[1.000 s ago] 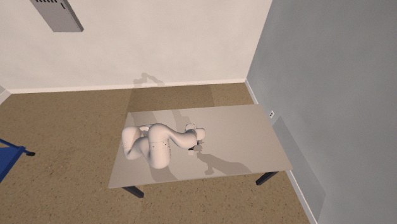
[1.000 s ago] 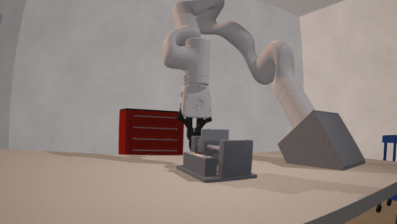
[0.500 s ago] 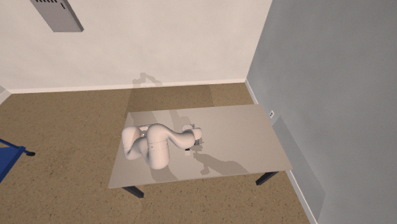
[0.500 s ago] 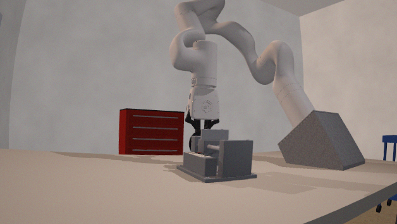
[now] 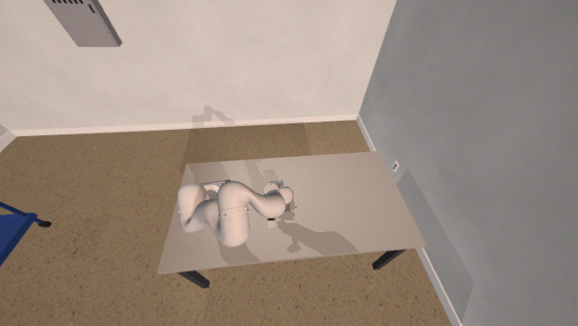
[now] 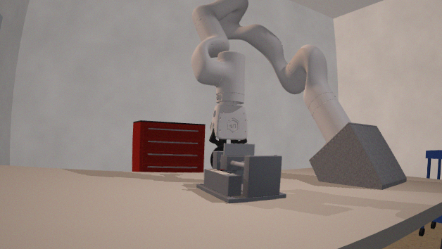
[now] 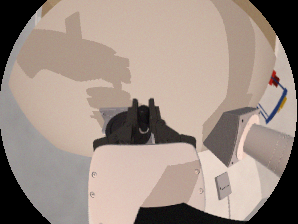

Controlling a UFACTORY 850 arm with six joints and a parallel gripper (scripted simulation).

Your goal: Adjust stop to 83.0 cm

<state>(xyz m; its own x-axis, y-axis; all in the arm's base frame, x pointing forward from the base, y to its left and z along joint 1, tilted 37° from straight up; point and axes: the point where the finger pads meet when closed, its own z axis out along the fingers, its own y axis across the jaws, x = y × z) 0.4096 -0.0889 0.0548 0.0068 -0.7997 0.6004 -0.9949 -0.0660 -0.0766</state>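
Observation:
The grey stop fixture (image 6: 242, 177) stands on the table, with a leadscrew rod (image 6: 236, 164) running between its blocks. Its dark handwheel (image 6: 211, 160) is at the far end, mostly hidden behind the fixture. My gripper (image 6: 226, 142) points straight down over that end and is shut on the handwheel's grip; the black fingers show close together in the wrist view (image 7: 143, 120). In the overhead view the arm (image 5: 239, 207) covers most of the fixture (image 5: 279, 185). A red object off the table shows at the right edge of the wrist view; I cannot read the stop's scale.
The arm's grey wedge base (image 6: 357, 156) stands at the right of the table. A red drawer cabinet (image 6: 168, 146) stands behind the table by the wall. A blue cart (image 6: 433, 163) is off the table's right edge.

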